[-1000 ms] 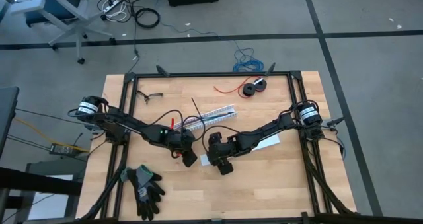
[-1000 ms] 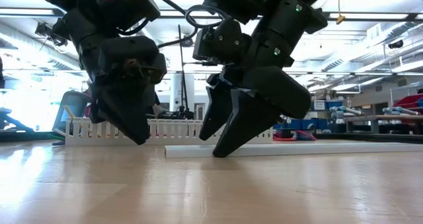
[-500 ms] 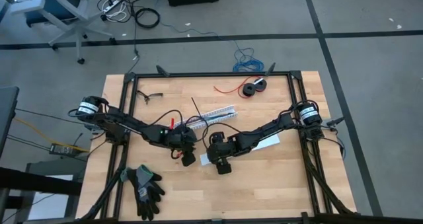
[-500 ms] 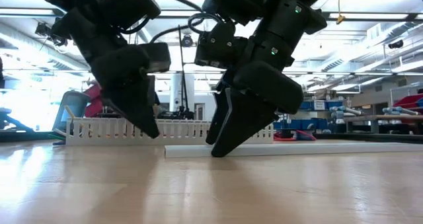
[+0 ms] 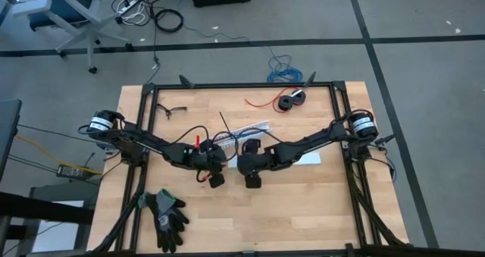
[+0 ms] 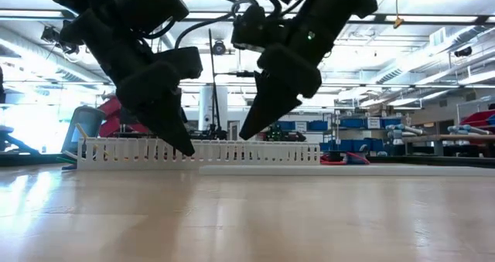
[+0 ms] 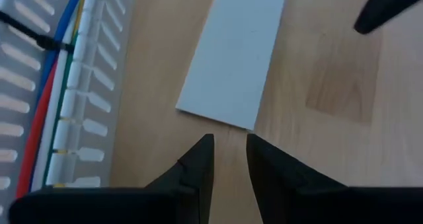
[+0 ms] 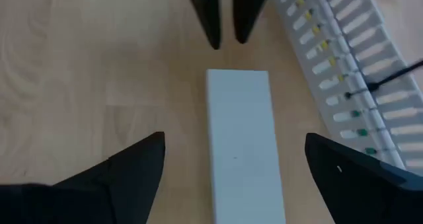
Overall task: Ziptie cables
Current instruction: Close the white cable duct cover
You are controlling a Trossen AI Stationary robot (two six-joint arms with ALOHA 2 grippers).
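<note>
With our right gripper (image 8: 228,168) wide over the white strip (image 8: 241,138) and our left gripper (image 7: 229,159) narrow and empty at its end, we should perhaps reach for the cables (image 7: 49,85) beside it.

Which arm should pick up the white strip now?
Right, probably: the right gripper hangs open straddling the white strip. The left gripper is narrowly parted at the strip's end.

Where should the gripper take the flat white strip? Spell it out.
Grip the flat white strip across its narrow width near the end facing the left gripper, coming from above. It lies flat on the table with both long edges free, and the right gripper already straddles it, open.
</note>
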